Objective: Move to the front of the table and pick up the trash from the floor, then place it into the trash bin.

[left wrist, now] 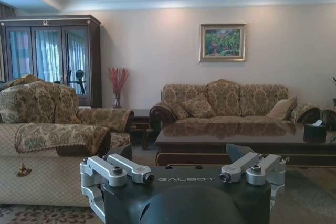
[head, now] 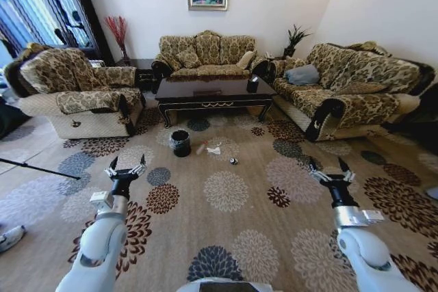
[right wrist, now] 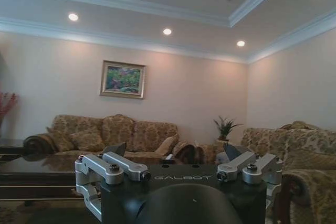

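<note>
We should drive squarely toward the long dark glossy wooden coffee table [head: 213,91], left claw [head: 125,167] and right claw [head: 330,169] both spread wide and empty, stopping short of the small round black trash bin [head: 181,143].

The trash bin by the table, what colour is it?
Black, seen best in the head view: the trash bin stands on the flowered carpet.
</note>
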`<state>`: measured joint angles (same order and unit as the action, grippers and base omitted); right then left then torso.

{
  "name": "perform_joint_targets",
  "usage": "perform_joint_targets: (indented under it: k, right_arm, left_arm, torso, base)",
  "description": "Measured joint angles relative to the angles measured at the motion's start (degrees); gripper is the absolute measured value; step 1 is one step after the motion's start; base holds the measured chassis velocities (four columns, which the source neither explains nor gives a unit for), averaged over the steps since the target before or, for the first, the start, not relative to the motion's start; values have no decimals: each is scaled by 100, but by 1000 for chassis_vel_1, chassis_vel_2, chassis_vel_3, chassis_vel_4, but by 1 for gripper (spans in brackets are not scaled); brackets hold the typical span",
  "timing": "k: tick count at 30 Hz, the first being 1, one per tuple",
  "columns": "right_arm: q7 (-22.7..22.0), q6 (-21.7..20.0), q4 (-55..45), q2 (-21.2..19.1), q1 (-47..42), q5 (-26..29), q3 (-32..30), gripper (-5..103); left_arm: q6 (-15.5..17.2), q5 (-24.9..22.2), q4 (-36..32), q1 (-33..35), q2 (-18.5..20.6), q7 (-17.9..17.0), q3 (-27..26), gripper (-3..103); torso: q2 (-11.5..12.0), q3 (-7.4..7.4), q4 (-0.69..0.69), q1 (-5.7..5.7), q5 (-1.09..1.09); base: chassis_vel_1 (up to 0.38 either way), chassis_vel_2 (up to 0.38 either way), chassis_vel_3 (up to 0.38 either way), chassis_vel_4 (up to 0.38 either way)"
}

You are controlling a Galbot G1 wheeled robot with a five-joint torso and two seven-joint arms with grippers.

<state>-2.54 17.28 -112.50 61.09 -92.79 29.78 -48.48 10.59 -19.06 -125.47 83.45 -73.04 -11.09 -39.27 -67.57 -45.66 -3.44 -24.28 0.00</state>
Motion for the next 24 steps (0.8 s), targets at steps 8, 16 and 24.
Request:
perform_joint_targets:
  k: [8,16,24]
  right_arm:
    - [17,28,-463,44,-159,-140,350,100]
    - [50,157,-79,-61,136,-231,454,100]
    - [13,139,94,-128,405,-80,494,100]
  left_arm:
    - [-219,-43,75,5,-49,-45,77,100]
    - [-226,-48,94,-28,-86,-157,93,100]
    - [-221,-1,75,45,-195,-324,94,100]
  torso:
    - [0,0,1,0,0]
    - [0,0,1,0,1]
    - [21,10,1,8,0]
  base:
    - [0,0,0,0]
    - [0,0,0,0]
    - [0,0,0,0]
